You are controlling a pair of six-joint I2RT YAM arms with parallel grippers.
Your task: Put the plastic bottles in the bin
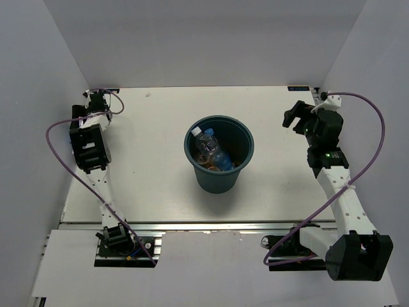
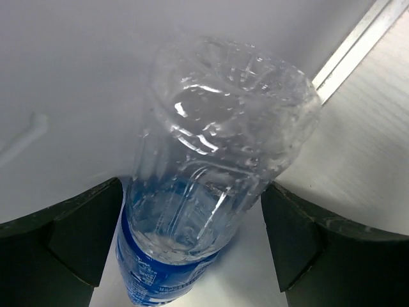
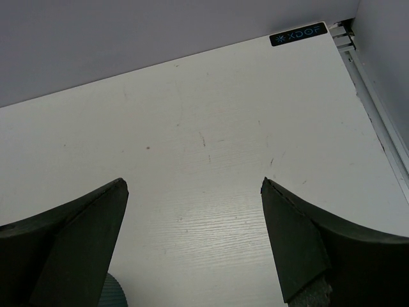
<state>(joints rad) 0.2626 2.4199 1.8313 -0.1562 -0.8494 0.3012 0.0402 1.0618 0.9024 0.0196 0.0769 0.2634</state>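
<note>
So the last loose bottle is tucked in the far left corner by the wall, and the left arm is already right on it. In the left wrist view the left jaws are spread wide with the bottle sitting between them. Both fingers are just beside its sides, and I can't tell if they actually touch, but it doesn't look squeezed. Its long axis runs pretty much straight out from the jaws, with the crumpled clear base pointing away and the blue-label end back toward the palm. I'd guess the next move is just closing on it, no re-aiming needed. The right jaws are spread too, with nothing between them but bare bench, well away from that bottle, so this is clearly the left's job. The bin stands mid-bench between the arms and already holds a few bottles, one clear with a blue label and some orange ones.
</note>
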